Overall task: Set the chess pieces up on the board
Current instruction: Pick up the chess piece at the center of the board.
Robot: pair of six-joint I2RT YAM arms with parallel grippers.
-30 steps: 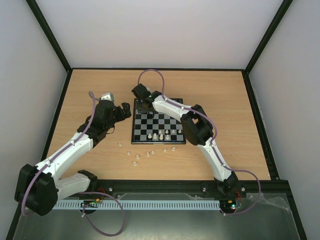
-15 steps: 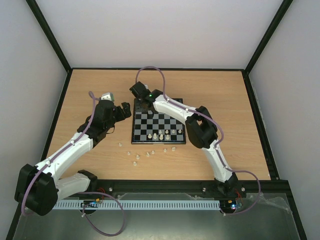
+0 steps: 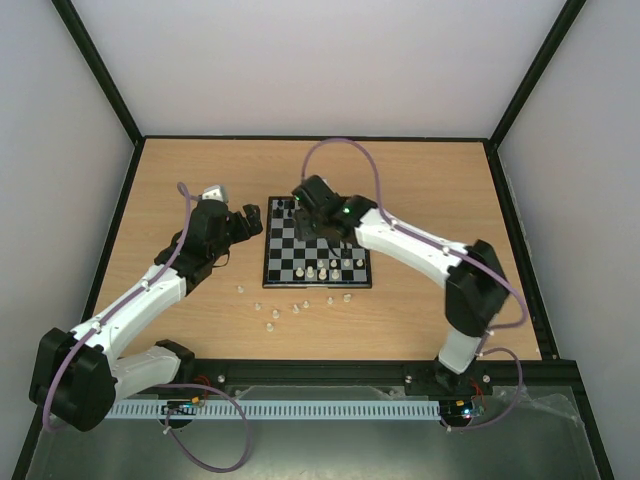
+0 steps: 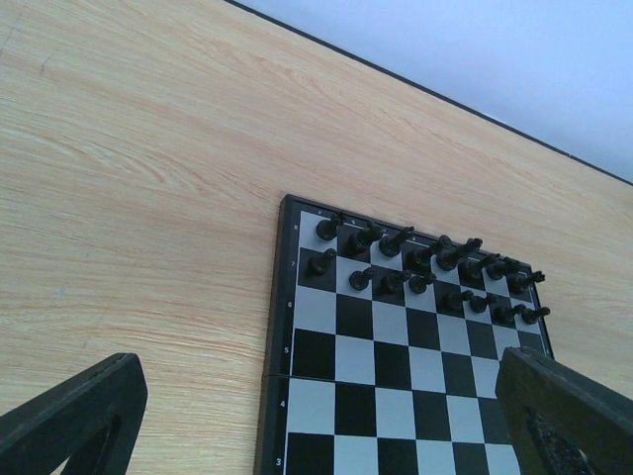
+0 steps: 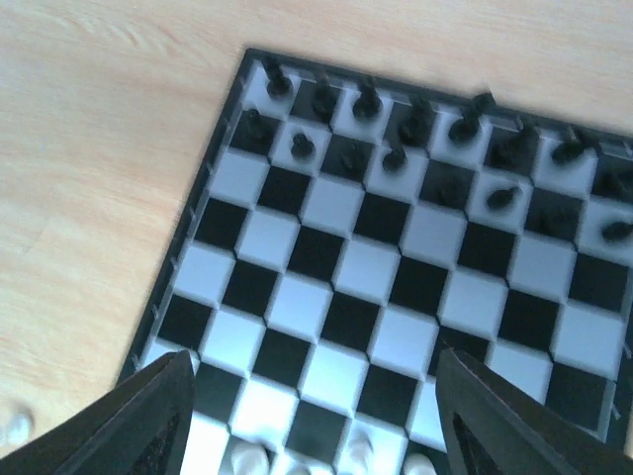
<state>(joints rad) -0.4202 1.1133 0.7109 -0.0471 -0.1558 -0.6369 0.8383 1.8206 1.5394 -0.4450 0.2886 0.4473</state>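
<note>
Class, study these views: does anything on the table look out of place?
Yes: several white chess pieces sit scattered on the table, off the near edge of the board; only a few stand on its near rows.

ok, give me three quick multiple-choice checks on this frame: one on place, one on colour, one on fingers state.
1. The black chessmen stand: A) on the two far rows of the board B) on its two near rows C) off it.
2. The loose pieces on the table by the board's near edge are: A) black B) white C) red.
3. The right fingers are: A) shut on a piece B) spread, empty C) out of view.
Key: 1A, the left wrist view shows them lined along the far edge; 2B, pale against the wood from above; 3B, the right wrist view shows both fingers wide apart with nothing between.
</note>
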